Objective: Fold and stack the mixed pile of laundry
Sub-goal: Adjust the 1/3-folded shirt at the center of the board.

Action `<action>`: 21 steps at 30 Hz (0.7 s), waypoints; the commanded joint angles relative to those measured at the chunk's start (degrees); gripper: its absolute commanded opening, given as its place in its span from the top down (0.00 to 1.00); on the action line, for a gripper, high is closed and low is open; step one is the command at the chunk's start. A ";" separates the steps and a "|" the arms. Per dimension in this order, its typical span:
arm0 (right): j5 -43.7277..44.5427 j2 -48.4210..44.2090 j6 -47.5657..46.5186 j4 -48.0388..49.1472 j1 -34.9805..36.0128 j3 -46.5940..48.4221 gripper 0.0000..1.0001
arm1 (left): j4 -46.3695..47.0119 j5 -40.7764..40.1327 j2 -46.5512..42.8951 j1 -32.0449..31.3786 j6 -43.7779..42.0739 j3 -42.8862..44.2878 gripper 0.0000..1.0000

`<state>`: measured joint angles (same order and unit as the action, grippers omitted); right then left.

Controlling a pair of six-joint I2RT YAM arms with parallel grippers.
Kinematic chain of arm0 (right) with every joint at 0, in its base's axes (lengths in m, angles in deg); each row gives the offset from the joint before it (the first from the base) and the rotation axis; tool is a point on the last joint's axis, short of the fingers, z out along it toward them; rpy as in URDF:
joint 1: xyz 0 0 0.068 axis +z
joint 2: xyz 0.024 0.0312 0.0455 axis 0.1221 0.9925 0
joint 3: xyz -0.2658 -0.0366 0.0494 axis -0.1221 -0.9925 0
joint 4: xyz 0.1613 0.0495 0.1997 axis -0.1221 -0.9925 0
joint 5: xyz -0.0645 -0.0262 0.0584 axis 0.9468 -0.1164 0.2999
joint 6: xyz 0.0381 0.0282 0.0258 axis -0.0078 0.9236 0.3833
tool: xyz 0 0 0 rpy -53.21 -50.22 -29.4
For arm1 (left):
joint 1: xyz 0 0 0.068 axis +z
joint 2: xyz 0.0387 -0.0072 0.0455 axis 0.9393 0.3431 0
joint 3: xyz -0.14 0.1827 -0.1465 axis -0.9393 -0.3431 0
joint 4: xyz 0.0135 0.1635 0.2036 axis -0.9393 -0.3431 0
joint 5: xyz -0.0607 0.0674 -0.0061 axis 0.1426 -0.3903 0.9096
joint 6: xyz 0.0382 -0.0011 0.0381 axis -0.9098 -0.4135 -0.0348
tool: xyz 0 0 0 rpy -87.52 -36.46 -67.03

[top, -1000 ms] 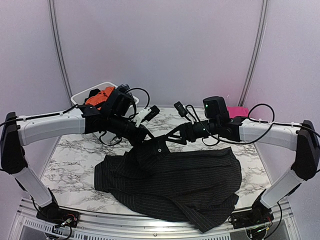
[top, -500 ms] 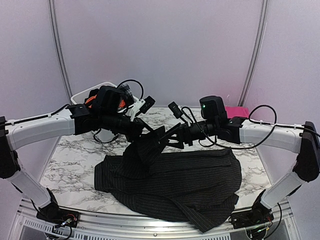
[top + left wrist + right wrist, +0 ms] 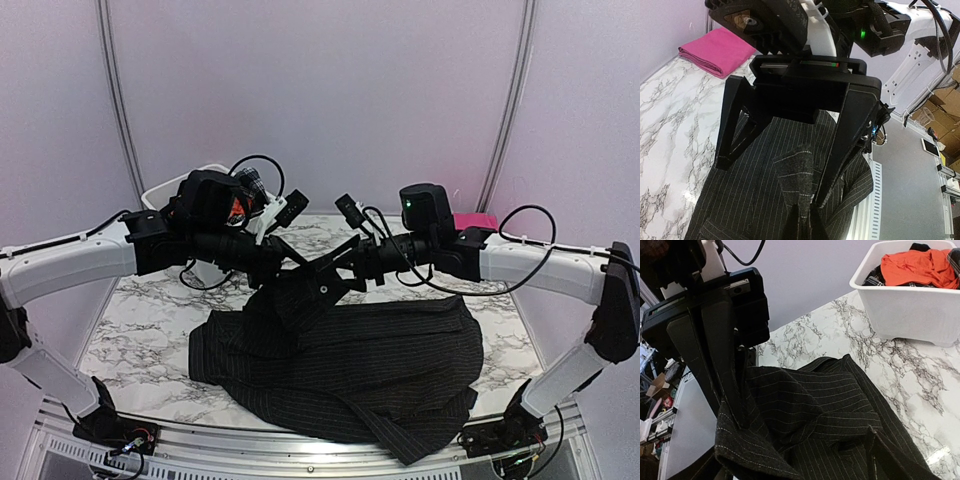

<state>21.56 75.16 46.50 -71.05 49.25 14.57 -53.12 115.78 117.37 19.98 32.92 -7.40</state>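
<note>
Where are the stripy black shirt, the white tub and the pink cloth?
stripy black shirt [image 3: 360, 370]: top view, on its flat middle part.
white tub [image 3: 910, 315]: right wrist view, on its front wall.
pink cloth [image 3: 715, 50]: left wrist view, on its folded top face.

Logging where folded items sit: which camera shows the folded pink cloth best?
The left wrist view: the folded pink cloth lies nearly whole on the marble table. The top external view shows only a sliver of it behind the right arm. The right wrist view does not show it.
</note>
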 commanded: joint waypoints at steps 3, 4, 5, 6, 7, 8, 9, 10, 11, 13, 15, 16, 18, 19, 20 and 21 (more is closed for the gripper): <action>-3.22 -0.08 -1.11 -2.61 1.02 3.57 0.45 | 1.86 -2.15 -2.40 -0.08 -0.57 -0.64 1.00; -3.50 -0.06 -1.33 -3.30 1.58 4.14 0.54 | 2.16 -3.15 -2.56 -0.06 -0.42 -0.72 1.00; -3.58 0.08 -1.63 -3.94 2.11 4.62 0.65 | 2.36 -4.23 -2.66 -0.06 -0.29 -0.73 0.99; -3.44 0.30 -2.11 -4.93 2.64 5.36 0.77 | 2.50 -4.97 -2.75 -0.06 -0.15 -0.66 0.97; -3.35 0.48 -2.60 -6.35 2.99 6.25 0.90 | 2.67 -5.79 -2.82 0.02 0.22 -0.65 0.95; -3.05 0.62 -2.99 -7.77 3.30 7.40 1.00 | 2.68 -6.68 -3.02 0.12 0.76 -0.64 0.89; -2.60 0.41 -3.10 -9.13 3.37 8.29 1.00 | 2.54 -8.00 -3.24 0.43 1.62 -0.69 0.83; -1.58 -0.26 -3.20 -10.10 3.45 8.91 1.00 | 2.53 -9.08 -3.86 1.16 2.73 -1.05 0.76; -0.58 -1.16 -3.17 -11.05 3.53 9.53 1.00 | 2.59 -10.65 -4.77 1.96 4.48 -1.79 0.65; 0.86 -3.59 -3.38 -13.12 3.61 10.44 1.00 | 2.62 -15.98 -7.52 4.03 8.26 -4.16 0.28; 2.30 -5.81 -3.89 -15.89 4.15 11.12 1.00 | 3.76 -20.58 -11.00 6.05 11.78 -7.90 0.06; 3.25 -6.66 -4.78 -17.80 4.71 11.69 1.00 | 4.42 -24.00 -13.13 6.60 13.32 -10.37 0.02; 5.60 -7.84 -6.96 -22.18 6.47 12.79 1.00 | 5.13 -28.16 -14.90 7.62 15.90 -13.65 0.01; 6.95 -8.07 -8.28 -24.72 7.86 13.54 1.00 | 5.07 -28.59 -14.91 8.20 16.68 -14.72 0.01; 8.31 -8.22 -9.01 -27.44 9.22 14.26 1.00 | 4.31 -28.61 -14.29 8.86 17.60 -15.41 0.01; 9.50 -8.31 -10.46 -28.86 10.73 14.62 1.00 | 3.11 -28.47 -13.16 9.51 18.82 -15.78 0.01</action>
<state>25.74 68.77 41.32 -90.05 55.17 25.15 -50.10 93.57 103.08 27.96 45.47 -20.64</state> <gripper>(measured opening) 0.002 0.988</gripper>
